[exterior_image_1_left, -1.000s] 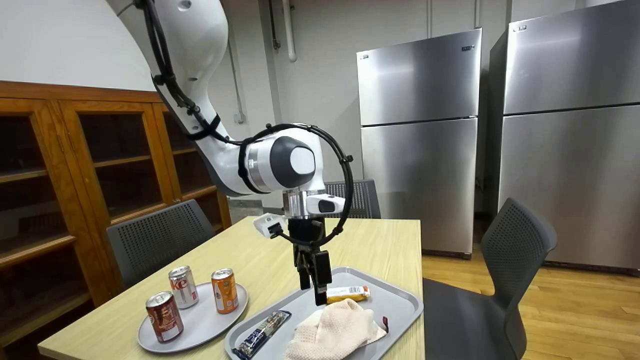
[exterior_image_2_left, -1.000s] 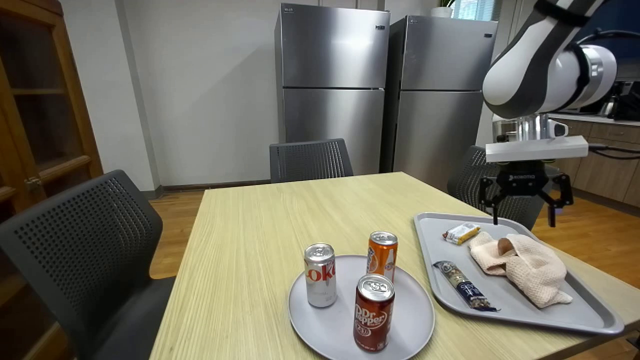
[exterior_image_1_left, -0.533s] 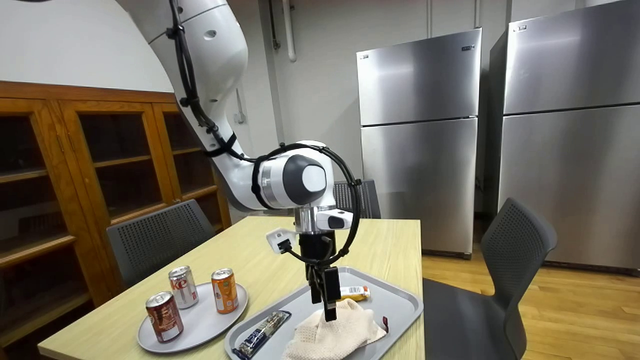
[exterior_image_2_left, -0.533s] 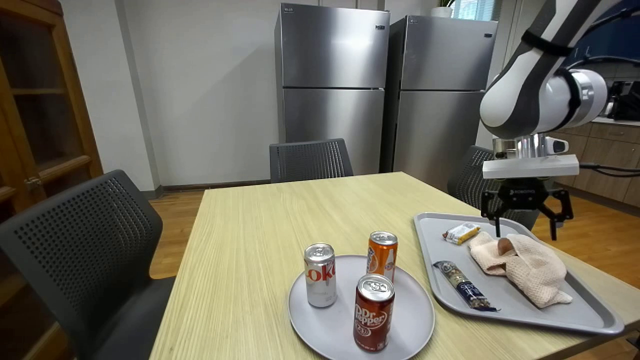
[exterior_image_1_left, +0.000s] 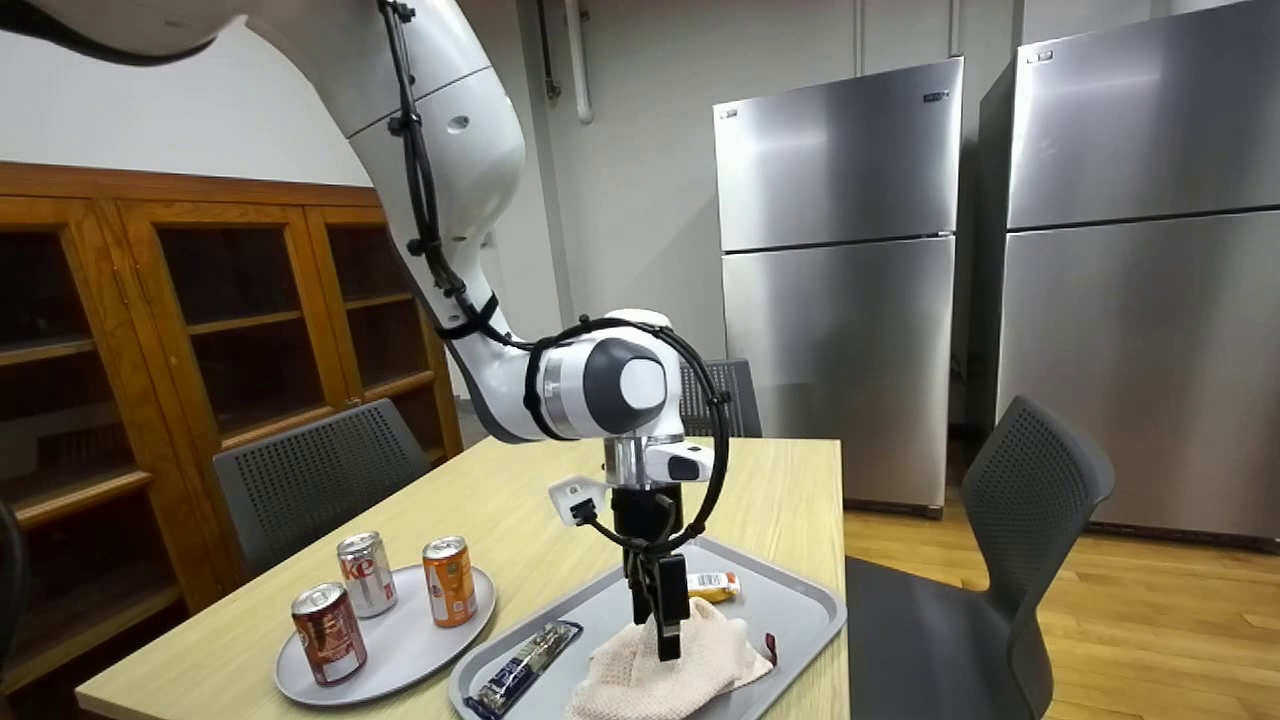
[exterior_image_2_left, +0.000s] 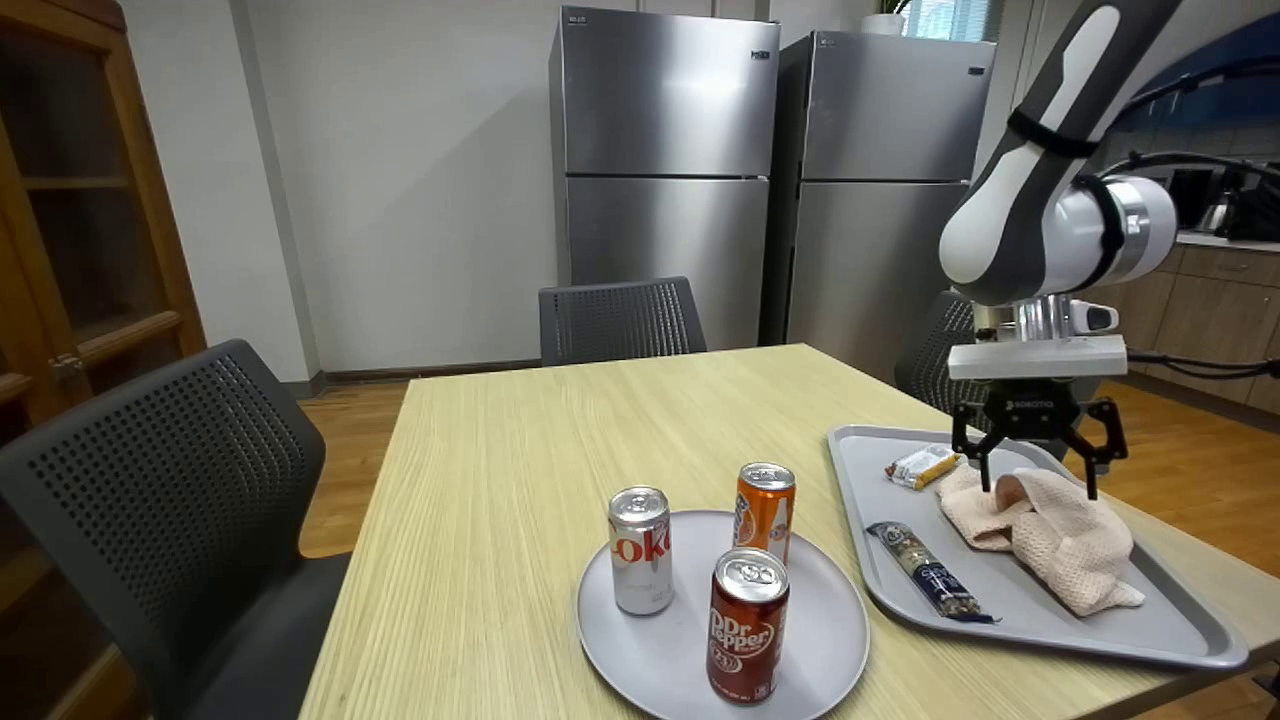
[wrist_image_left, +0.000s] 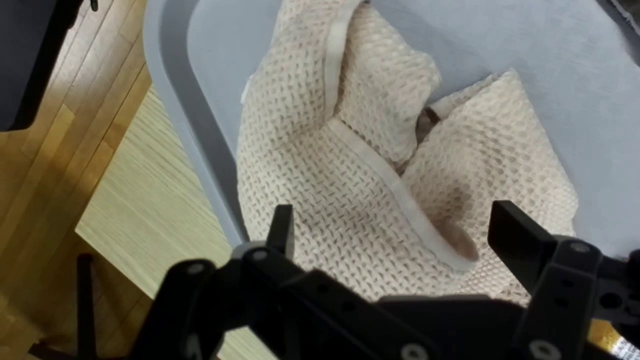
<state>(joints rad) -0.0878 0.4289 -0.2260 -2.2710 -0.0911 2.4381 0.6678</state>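
Several surfaces catch our eye: straight pale wood grain on the table (exterior_image_2_left: 560, 430), matte grey on the rectangular tray (exterior_image_2_left: 1160, 630) with rounded corners and a raised rim, and smoother grey on the round plate (exterior_image_2_left: 655, 655), which lies near nine o'clock from the tray in an exterior view. Brushed steel faces the refrigerators (exterior_image_2_left: 665, 240), and brown wood frames the glass doors of the cabinet (exterior_image_1_left: 160, 380).

We see the cloth (wrist_image_left: 310, 180) crumpled on the tray: cream-pink, coarsely waffle-woven, with a flat, smooth hem curling up along its folds in the wrist view. It lies at six o'clock from the gripper (exterior_image_2_left: 1038, 492), below the jaws, which we see spread wide apart; we cannot tell whether their tips touch the fabric.

Upright on the plate we count one silver can (exterior_image_2_left: 640, 555) near ten o'clock, one orange can (exterior_image_2_left: 765, 505) near one o'clock and one dark-red Dr Pepper can (exterior_image_2_left: 747, 630) near six o'clock, three in all. From the cloth, we find one yellow-and-white packet (exterior_image_2_left: 922, 466) at ten o'clock and one dark-blue wrapped bar (exterior_image_2_left: 930, 575) between eight and nine. We also count two refrigerators and, in an exterior view, three chairs (exterior_image_2_left: 620, 325) with perforated dark backs.
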